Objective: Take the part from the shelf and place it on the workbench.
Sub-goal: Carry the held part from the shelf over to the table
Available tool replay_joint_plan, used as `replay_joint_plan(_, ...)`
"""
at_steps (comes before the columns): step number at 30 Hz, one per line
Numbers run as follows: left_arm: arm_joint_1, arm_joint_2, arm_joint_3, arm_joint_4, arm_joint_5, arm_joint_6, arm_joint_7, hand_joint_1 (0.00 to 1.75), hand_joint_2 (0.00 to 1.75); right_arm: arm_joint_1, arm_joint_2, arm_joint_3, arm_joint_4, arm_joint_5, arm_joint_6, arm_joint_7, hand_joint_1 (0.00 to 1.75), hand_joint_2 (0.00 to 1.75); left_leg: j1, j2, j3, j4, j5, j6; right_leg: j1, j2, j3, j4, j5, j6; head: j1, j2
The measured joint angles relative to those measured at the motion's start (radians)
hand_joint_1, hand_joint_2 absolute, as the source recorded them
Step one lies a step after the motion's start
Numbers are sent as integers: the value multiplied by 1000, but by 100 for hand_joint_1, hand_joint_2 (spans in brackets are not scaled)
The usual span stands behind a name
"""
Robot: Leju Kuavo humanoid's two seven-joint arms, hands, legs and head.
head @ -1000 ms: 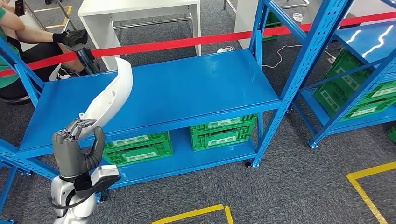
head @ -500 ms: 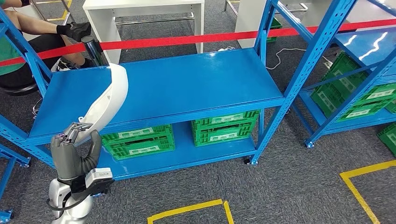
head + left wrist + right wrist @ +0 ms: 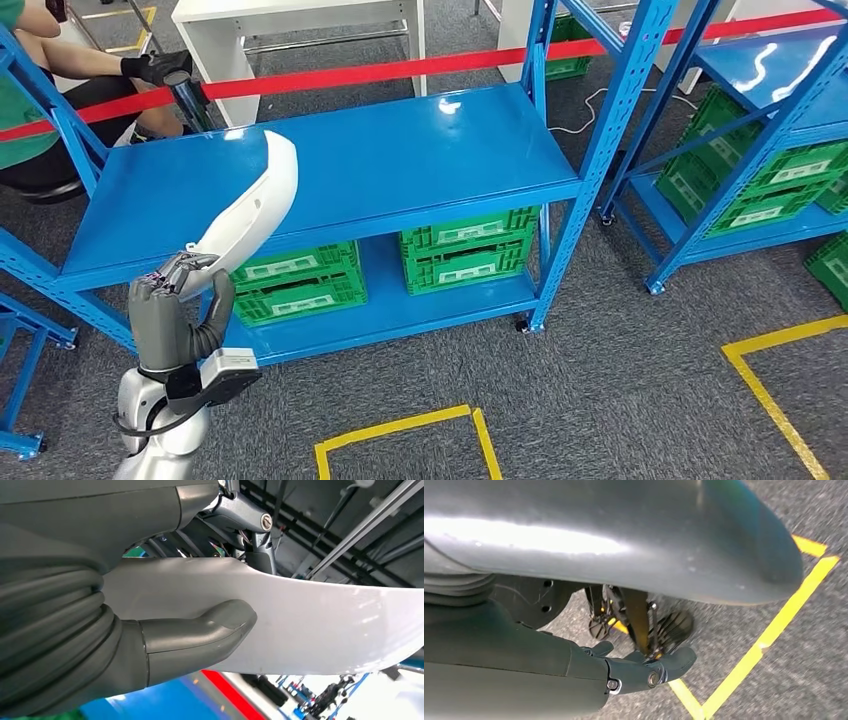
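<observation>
Blue shelf (image 3: 380,170) spans most of the head view, its top deck bare metal; green crates (image 3: 470,262) sit on the lower deck. A red tape (image 3: 400,68) runs behind it, and yellow floor lines (image 3: 400,432) mark the grey carpet in front. A seated person (image 3: 40,100) is at the far left behind the shelf frame.

Left arm comes up from the lower left of the head view, forearm near vertical, palm turned toward the shelf. Left hand (image 3: 175,310) grips the lower end of the part (image 3: 250,215), fingers curled over its top edge and thumb (image 3: 200,632) pressed against its broad face.

The part is a long, curved white shell. Long axis runs up and away from the hand, leaning to the right, with the rounded far tip over the shelf's front left area. It is held in the air, clear of the deck.

Left wrist view gives the thumb flat on the smooth white surface (image 3: 310,625), a contact that the head view hides.

Right hand (image 3: 644,667) hangs over the carpet and a yellow line (image 3: 769,635), fingers curled in, nothing in them.
</observation>
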Motion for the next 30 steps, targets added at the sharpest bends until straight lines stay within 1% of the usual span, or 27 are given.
replay_joint_plan(1,0,-1,-2,1,-1,0,1,175,175,0,0,0,0,2,-1,3,0,0,-1,0,49,-65,17,6,0,0,-9,0,8,3,0,0)
replay_joint_plan(2,0,-2,-3,0,-4,0,3,175,175,0,0,0,0,4,-2,6,0,0,-4,-1,100,-138,21,13,0,1,-15,1,17,7,0,0)
replay_joint_plan(3,2,-3,-4,-3,-8,1,7,175,175,0,0,0,0,8,-3,8,0,0,-8,-2,136,-194,18,19,0,1,-18,-1,25,13,0,0)
replay_joint_plan(4,4,-5,-4,-6,-15,1,12,175,175,0,0,0,0,11,-3,8,0,0,-12,-3,156,-230,10,26,-1,1,-20,-3,33,20,0,0)
replay_joint_plan(5,9,-7,-4,-11,-24,0,17,175,175,1,0,0,0,14,-3,8,0,0,-15,-4,159,-243,9,32,-1,0,-20,-6,42,27,-1,0)
replay_joint_plan(6,14,-9,-4,-16,-32,-1,22,175,175,2,0,0,0,16,-2,7,0,0,-15,-4,152,-244,18,40,-2,0,-21,-10,49,34,-2,0)
replay_joint_plan(7,19,-12,-4,-20,-39,-3,25,175,175,3,0,0,0,17,-2,6,0,0,-14,-2,146,-248,28,48,-3,0,-24,-8,46,41,-2,0)
replay_joint_plan(8,24,-16,-4,-25,-45,-7,28,175,175,3,-1,0,0,18,0,4,0,0,-11,0,138,-251,40,58,-3,1,-32,7,25,46,-1,0)
replay_joint_plan(9,28,-21,-4,-29,-51,-11,30,175,175,4,-2,0,0,19,2,2,0,0,-8,2,128,-254,53,65,-3,1,-44,39,-13,50,0,0)
replay_joint_plan(11,37,-29,-3,-36,-61,-19,33,175,175,4,-2,0,0,20,6,-4,0,0,-9,4,100,-252,77,73,-4,1,-76,154,-113,55,3,0)
replay_joint_plan(12,41,-31,-2,-38,-63,-21,33,175,175,3,-2,0,0,20,8,-6,0,0,-9,5,83,-250,88,74,-4,1,-87,213,-141,57,3,0)
replay_joint_plan(13,45,-32,-2,-39,-65,-23,33,175,175,4,-2,0,0,20,9,-8,0,0,-10,6,68,-246,98,74,-4,1,-90,255,-150,59,3,0)
replay_joint_plan(14,47,-33,-1,-39,-67,-23,34,175,175,3,-3,0,0,20,10,-9,0,0,-10,6,54,-243,106,73,-4,1,-85,275,-142,60,3,0)
replay_joint_plan(15,49,-33,-1,-39,-67,-23,33,175,175,3,-3,0,0,20,11,-9,0,0,-10,7,40,-239,114,71,-4,1,-66,267,-120,60,3,0)
replay_joint_plan(16,50,-33,-1,-39,-68,-23,33,175,175,3,-3,0,0,20,11,-9,0,0,-9,7,26,-233,120,69,-4,1,-34,231,-96,59,3,0)
replay_joint_plan(17,51,-34,0,-39,-68,-23,33,175,175,2,-3,0,0,20,11,-9,0,0,-9,7,13,-226,127,66,-4,1,12,175,-81,57,3,0)
replay_joint_plan(18,51,-34,0,-41,-68,-23,33,175,175,1,-4,0,0,20,12,-10,0,0,-9,7,-2,-218,134,61,-3,1,64,103,-81,54,3,0)
replay_joint_plan(19,52,-35,1,-42,-69,-23,33,175,175,-1,-4,0,0,20,12,-10,0,0,-10,7,-12,-212,141,55,0,1,102,45,-88,49,3,0)
replay_joint_plan(20,52,-35,1,-44,-69,-23,32,175,175,-2,-4,0,0,20,12,-10,0,0,-11,7,-17,-209,147,49,2,2,123,7,-101,43,3,0)
replay_joint_plan(21,52,-37,1,-45,-69,-24,32,175,175,-2,-4,0,0,20,11,-11,0,0,-12,7,-20,-209,156,42,5,3,127,-10,-107,36,3,0)
replay_joint_plan(23,53,-39,2,-46,-69,-24,31,175,175,-2,-4,0,1,20,7,-11,0,0,-9,6,-24,-212,166,30,4,1,112,-14,-91,20,5,0)
replay_joint_plan(24,54,-39,3,-45,-69,-24,31,175,175,-2,-4,0,2,20,4,-11,0,0,-7,4,-31,-202,148,24,3,-2,102,-16,-78,12,4,0)
replay_joint_plan(25,54,-39,4,-45,-69,-24,31,175,175,-2,-5,0,2,19,1,-11,0,0,-6,3,-43,-176,111,18,0,-4,90,-18,-65,5,4,0)
replay_joint_plan(27,55,-39,4,-44,-69,-24,31,175,175,-2,-6,0,2,17,-2,-12,0,0,-3,1,-70,-71,4,9,-1,-6,61,-18,-39,-1,3,0)
replay_joint_plan(28,55,-39,4,-44,-69,-24,31,175,175,-2,-6,0,2,17,-3,-13,0,0,-2,1,-79,-10,-31,6,-1,-6,45,-17,-26,-1,3,0)
replay_joint_plan(29,55,-39,4,-43,-69,-24,31,175,175,-2,-6,0,2,17,-3,-13,0,0,-2,1,-78,36,-42,4,-1,-6,29,-17,-13,1,3,0)
replay_joint_plan(30,55,-39,4,-42,-69,-24,31,175,175,-1,-6,0,2,17,-4,-14,0,0,-2,1,-64,55,-29,3,-1,-6,13,-16,0,3,3,0)
